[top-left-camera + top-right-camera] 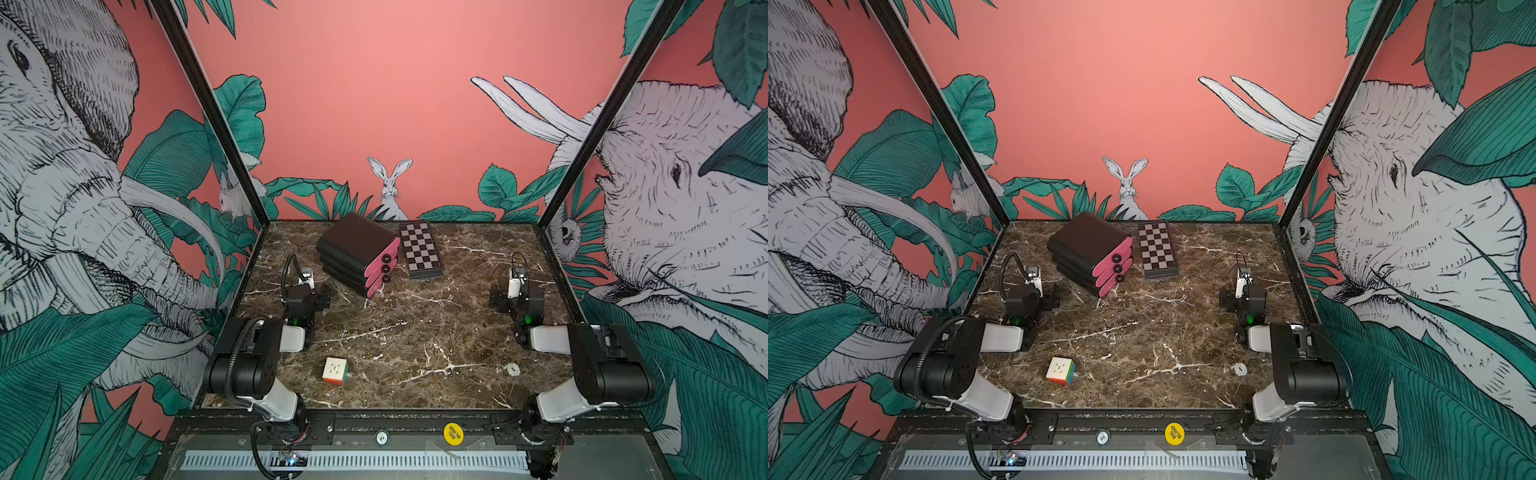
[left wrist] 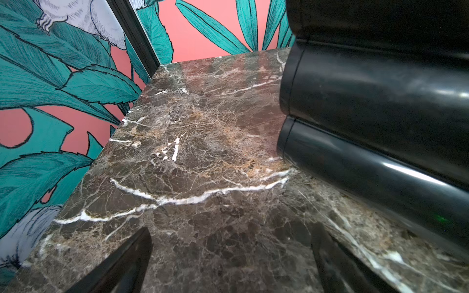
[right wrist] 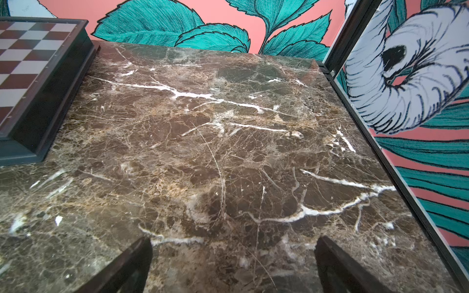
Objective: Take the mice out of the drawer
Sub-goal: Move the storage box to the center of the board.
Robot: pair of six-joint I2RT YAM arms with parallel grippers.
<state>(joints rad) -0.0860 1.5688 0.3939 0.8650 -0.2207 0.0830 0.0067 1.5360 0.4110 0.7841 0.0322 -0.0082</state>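
Two robot arms rest low on a brown marble table (image 1: 415, 328) inside a booth papered with elephants, rabbits and green leaves. At the back of the table stands a black drawer unit (image 1: 353, 245), turned at an angle, its three stacked pink fronts (image 1: 379, 269) all shut flush, each with a round black knob (image 1: 386, 269). None of the mice shows in any view, so where they lie cannot be told from here. A folded chessboard (image 1: 419, 249) lies flat just beside the unit, on the robot's right of it; whether the two touch is unclear. The left gripper (image 2: 231, 238) sits just above the marble close by the unit's glossy black side wall (image 2: 380, 101), fingers (image 2: 137, 251) spread wide with only bare stone between them. The right gripper (image 3: 233, 243) is low over the table near its right edge, well apart from the drawers, jaws likewise wide apart and holding nothing, with the chessboard's corner (image 3: 30, 76) off to its side. Toward the front, nearer the left arm, a multicoloured puzzle cube (image 1: 335, 370) sits alone on the stone, white face up in both top views. A small white disc (image 1: 513, 369) lies near the front on the right arm's side.
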